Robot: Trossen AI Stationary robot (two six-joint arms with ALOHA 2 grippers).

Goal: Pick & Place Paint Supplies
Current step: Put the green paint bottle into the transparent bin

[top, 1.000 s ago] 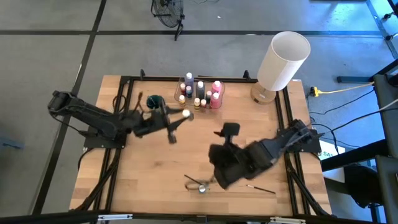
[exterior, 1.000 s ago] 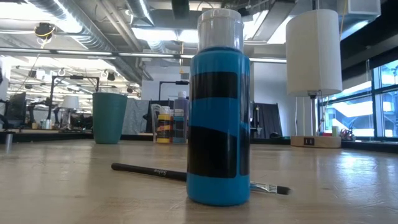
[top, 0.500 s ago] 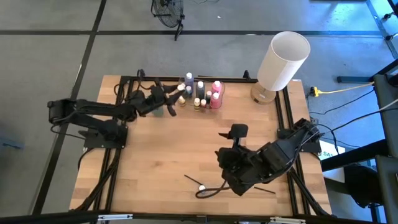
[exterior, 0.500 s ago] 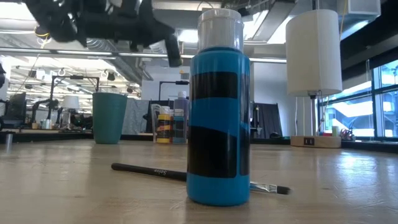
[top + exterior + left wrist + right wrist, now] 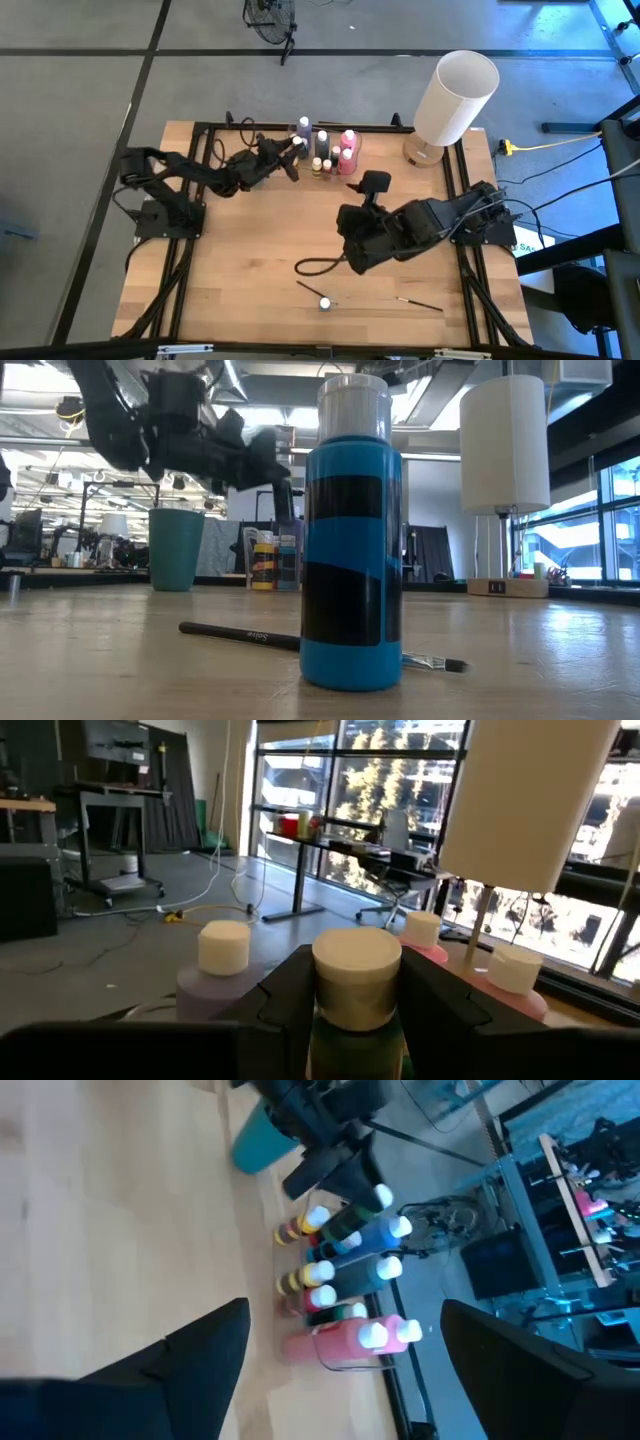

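At table's near edge you have blue paint bottle (image 5: 350, 560) upright, paintbrush (image 5: 300, 643) lying just behind. Mid-table, right gripper (image 5: 352, 250) spread wide, empty. Farther back, left gripper (image 5: 291, 160) clamps green bottle (image 5: 356, 1010) beside clustered bottles (image 5: 325, 150).
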